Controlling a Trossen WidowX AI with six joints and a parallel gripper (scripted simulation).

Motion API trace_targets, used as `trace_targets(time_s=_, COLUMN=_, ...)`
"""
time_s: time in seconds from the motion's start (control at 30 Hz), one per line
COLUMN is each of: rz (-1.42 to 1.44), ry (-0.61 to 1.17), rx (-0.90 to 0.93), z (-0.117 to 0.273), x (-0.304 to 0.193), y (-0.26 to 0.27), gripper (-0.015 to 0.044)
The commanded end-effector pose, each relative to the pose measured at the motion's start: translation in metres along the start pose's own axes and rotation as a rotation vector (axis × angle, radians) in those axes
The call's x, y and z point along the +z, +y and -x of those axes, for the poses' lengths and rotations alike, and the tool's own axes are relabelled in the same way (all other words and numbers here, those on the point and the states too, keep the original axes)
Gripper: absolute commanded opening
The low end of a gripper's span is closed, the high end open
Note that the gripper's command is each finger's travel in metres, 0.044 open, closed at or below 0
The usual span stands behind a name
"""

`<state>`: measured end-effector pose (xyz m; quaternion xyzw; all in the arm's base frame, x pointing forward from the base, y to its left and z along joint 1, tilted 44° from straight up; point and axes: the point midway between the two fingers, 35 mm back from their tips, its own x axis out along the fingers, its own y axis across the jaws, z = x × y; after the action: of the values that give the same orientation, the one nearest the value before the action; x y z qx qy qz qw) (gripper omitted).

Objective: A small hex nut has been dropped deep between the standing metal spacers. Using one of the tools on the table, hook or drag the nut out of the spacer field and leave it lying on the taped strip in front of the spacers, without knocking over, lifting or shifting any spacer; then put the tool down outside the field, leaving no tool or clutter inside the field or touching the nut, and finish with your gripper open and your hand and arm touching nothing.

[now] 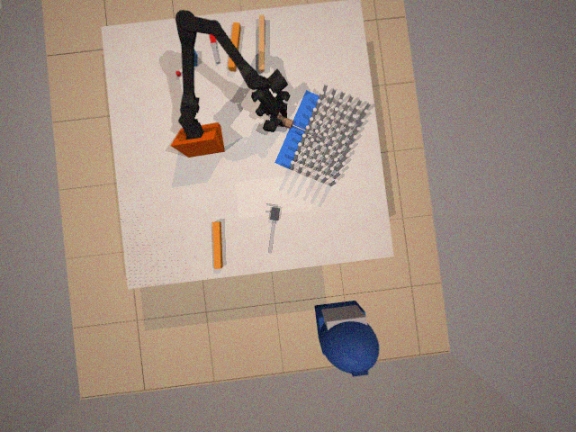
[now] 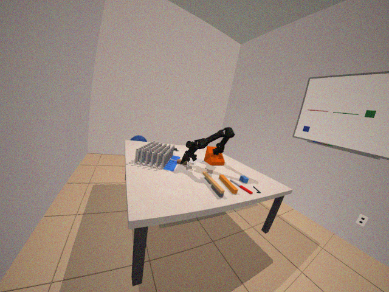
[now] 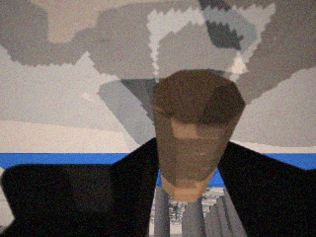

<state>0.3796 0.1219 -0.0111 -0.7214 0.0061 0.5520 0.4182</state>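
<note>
My gripper [image 1: 279, 119] [image 2: 183, 162] is shut on the wooden handle [image 1: 285, 121] [image 3: 197, 104] of a thin-shafted tool, low beside the taped strip. The tool's pale shaft [image 1: 298, 128] crosses above the blue taped strip [image 1: 283, 157] [image 2: 169, 166] [image 3: 54, 158] and goes in among the standing grey spacers [image 1: 320, 160] [image 2: 153, 154] [image 3: 189, 219]. The fingers are on the open side of the strip, outside the field. The tool's far end is hidden among the spacers. The hex nut cannot be made out in any view. The spacers look upright.
An orange bar [image 1: 235, 44] [image 2: 228, 184], a tan bar [image 1: 261, 44] [image 2: 213, 182], a red-handled tool [image 1: 213, 41] [image 2: 245, 189] and a blue cube [image 2: 244, 179] lie on one side. Another orange bar [image 1: 217, 245] and a dark-headed tool [image 1: 274, 213] lie on the other.
</note>
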Motion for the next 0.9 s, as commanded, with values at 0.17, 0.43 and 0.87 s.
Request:
trace_targets(time_s=0.17, rz=-0.005, ry=0.004, rx=0.002, z=0.003, x=0.005, y=0.001, gripper=0.0)
trace_targets(time_s=0.43, rz=-0.005, ry=0.004, rx=0.002, z=0.006, x=0.01, y=0.001, gripper=0.0)
trace_targets(time_s=0.87, rz=-0.006, ry=0.003, rx=0.002, z=0.01, x=0.018, y=0.001, gripper=0.0)
